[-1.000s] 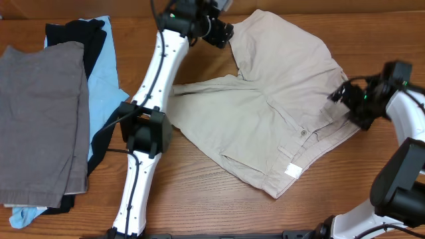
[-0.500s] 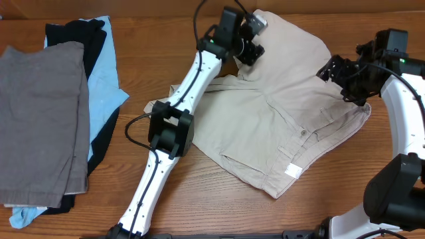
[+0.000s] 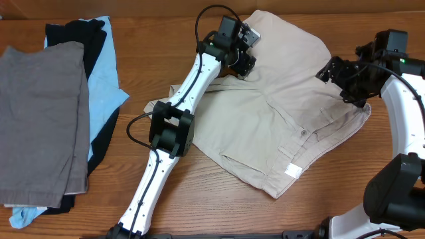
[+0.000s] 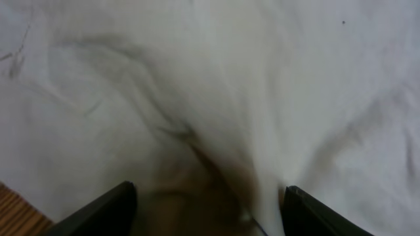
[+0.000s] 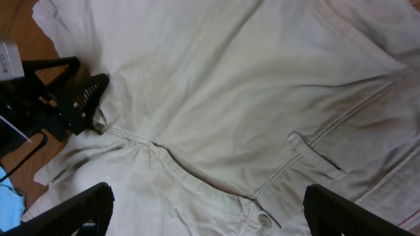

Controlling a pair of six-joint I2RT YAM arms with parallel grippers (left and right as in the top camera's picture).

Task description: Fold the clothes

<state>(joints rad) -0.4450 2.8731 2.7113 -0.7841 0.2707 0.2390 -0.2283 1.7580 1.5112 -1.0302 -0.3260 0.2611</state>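
Observation:
The beige khaki shorts [image 3: 292, 113] lie spread flat on the table, waistband toward the front right, with a white label [image 3: 292, 171] showing. My left gripper [image 3: 243, 65] is open and pressed low over a fold at the crotch of the shorts [image 4: 197, 85]; its fingers [image 4: 210, 196] straddle the fabric crease. My right gripper [image 3: 336, 78] is open and empty, hovering above the shorts near the pocket and waistband button [image 5: 262, 220]. The left gripper also shows in the right wrist view [image 5: 82, 98].
A pile of other garments lies at the left: grey shorts [image 3: 40, 113] on top, a light-blue piece [image 3: 103, 73] and a black one [image 3: 93, 36] beneath. Bare wooden table [image 3: 219, 206] shows in front of the shorts.
My left gripper has moved right and down onto the crotch of the shorts. My right gripper has moved back, away from the waistband edge, and is held above the shorts.

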